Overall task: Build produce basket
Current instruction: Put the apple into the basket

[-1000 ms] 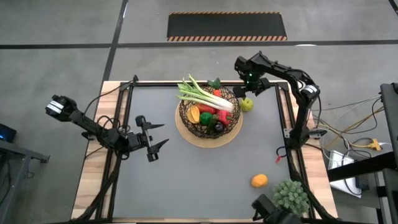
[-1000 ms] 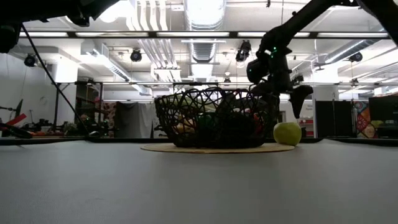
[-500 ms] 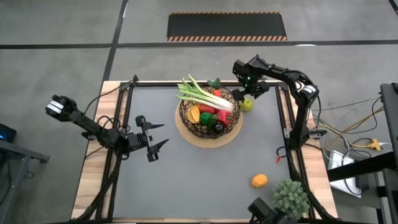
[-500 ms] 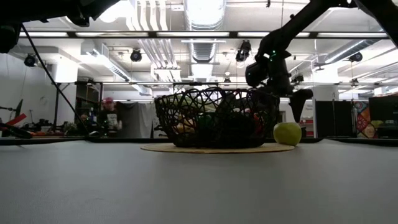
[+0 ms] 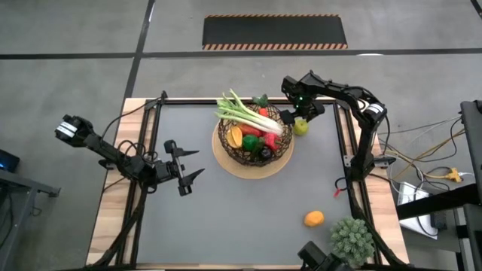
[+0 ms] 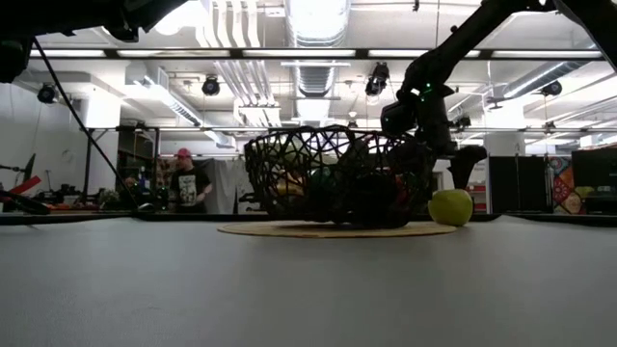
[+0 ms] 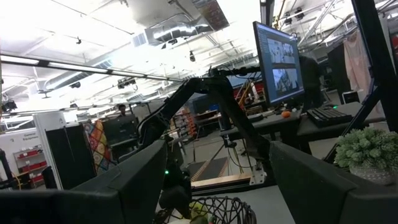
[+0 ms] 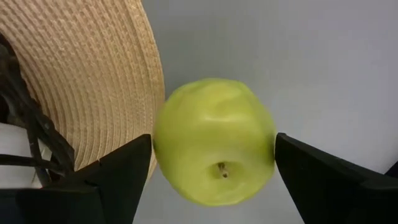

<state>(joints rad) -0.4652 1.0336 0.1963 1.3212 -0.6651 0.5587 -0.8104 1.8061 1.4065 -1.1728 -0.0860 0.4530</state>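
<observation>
The right gripper (image 5: 299, 119) is coming lower & closer to the green apple (image 5: 300, 127) than a sec ago. It is also bumping the basket (image 6: 333, 178), which is tipping a bit now vs. sitting flat before. In the right wrist view the apple (image 8: 213, 140) is sitting btw the two fingers (image 8: 118, 180), jaws spread wide, not pinching yet. The apple is resting on the table (image 5: 248, 218) just beside the pale wooden disc (image 8: 99, 81) under the basket. So the grab looks near, I think; then it needs a lift into the basket.

The basket is already holding a leek (image 5: 245, 115), red & yellow bits, other produce. An orange (image 5: 314, 218) is lying well apart near the front, beside a spiky green plant (image 5: 352, 238); it is not in yet.

The left gripper (image 5: 184, 167) is waiting over the left side of the table, jaws spread, holding nothing.

In the way: the basket wall is right next to the apple, so the inner finger could push it more. A person (image 6: 183, 178) is standing far back in the room.
</observation>
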